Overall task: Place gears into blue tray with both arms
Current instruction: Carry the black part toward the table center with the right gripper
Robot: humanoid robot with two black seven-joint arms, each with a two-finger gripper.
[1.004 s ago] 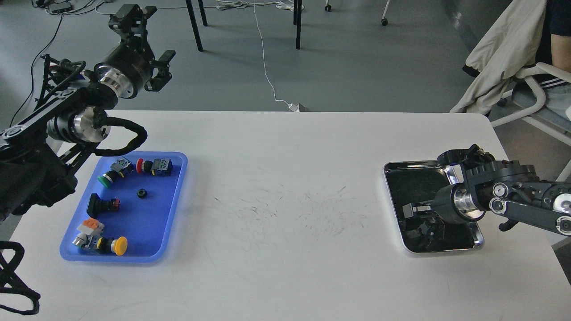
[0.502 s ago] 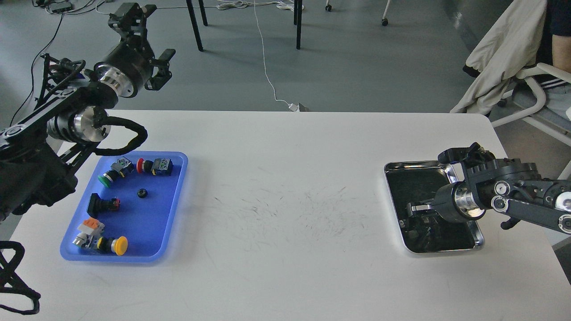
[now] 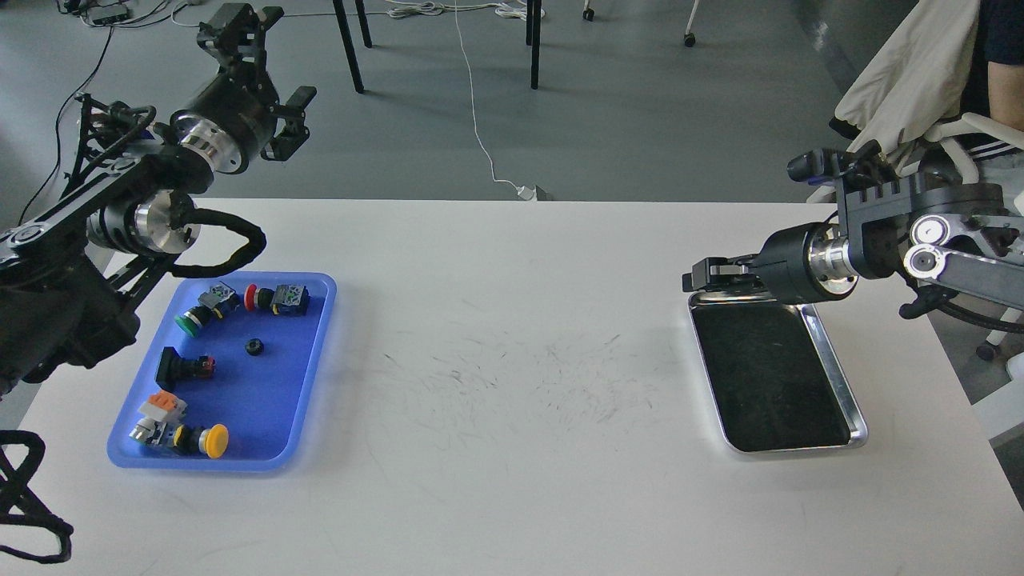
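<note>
On the white table (image 3: 512, 496), a rectangular blue plastic tray (image 3: 312, 364) with a raised rim holds one tiny black toothed ring gear (image 3: 254, 347) near its middle, among several coloured-cap push-button switches (image 3: 200, 312). The black left gripper (image 3: 264, 48) hangs above and behind that tray, fingers spread, empty. Far to the tray's right, the black right gripper (image 3: 694, 278) hovers over a shiny steel tray (image 3: 838, 376); whether its fingers pinch anything cannot be told.

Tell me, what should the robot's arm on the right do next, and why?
Probably carry the right hand leftward across the table toward the blue tray. It hangs above the steel tray's far edge; that tray looks empty, one gear lies in the blue one. Whether it holds a gear, I cannot tell.
</note>
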